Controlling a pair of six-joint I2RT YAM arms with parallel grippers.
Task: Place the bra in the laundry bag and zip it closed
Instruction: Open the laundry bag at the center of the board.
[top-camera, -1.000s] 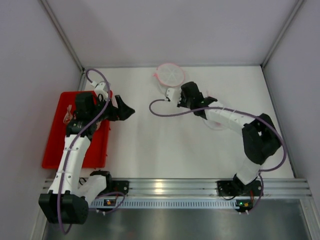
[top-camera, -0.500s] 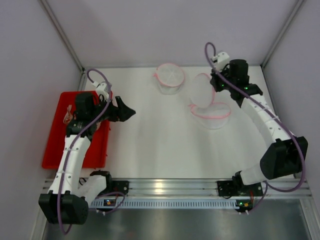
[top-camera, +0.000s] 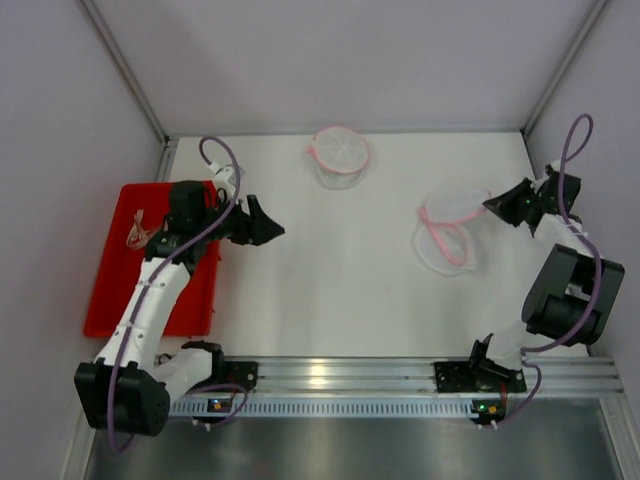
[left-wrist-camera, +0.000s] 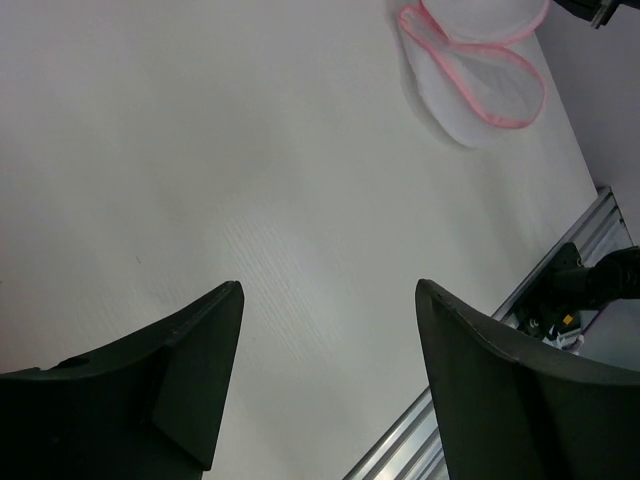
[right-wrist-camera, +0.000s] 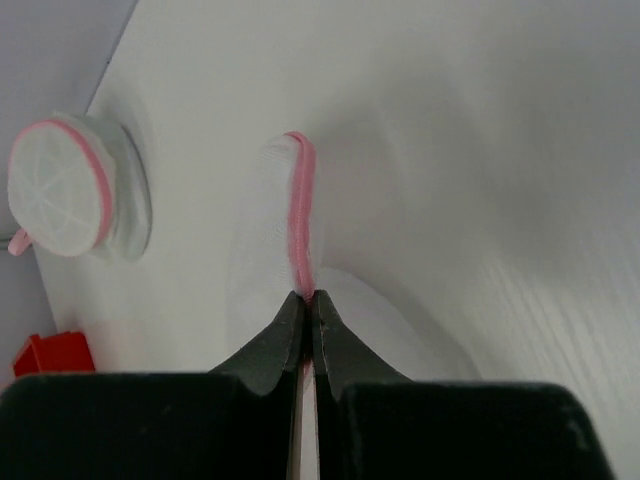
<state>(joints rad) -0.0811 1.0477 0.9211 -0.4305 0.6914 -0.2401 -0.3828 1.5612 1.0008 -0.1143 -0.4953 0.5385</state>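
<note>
The laundry bag (top-camera: 445, 245) is a round white mesh pouch with a pink rim, lying at the right of the table. Its lid (top-camera: 458, 203) is lifted toward the right. My right gripper (top-camera: 490, 207) is shut on the lid's pink rim (right-wrist-camera: 302, 200), which runs straight out from between the fingertips. The left wrist view also shows the bag (left-wrist-camera: 480, 80), far off. A small pale pink and white item, apparently the bra (top-camera: 135, 233), lies on the red tray (top-camera: 150, 300). My left gripper (top-camera: 272, 228) hovers open over bare table just right of the tray, with nothing between its fingers (left-wrist-camera: 200, 340).
A second round mesh pouch (top-camera: 340, 155) with a pink rim stands at the back centre, also seen in the right wrist view (right-wrist-camera: 60, 190). Grey walls close in the left, back and right. An aluminium rail (top-camera: 330, 375) runs along the near edge.
My right arm swung from the back centre to the far right, lifting the bag's lid by its rim and pulling it rightward. The left gripper edged right and its jaws narrowed a little.
</note>
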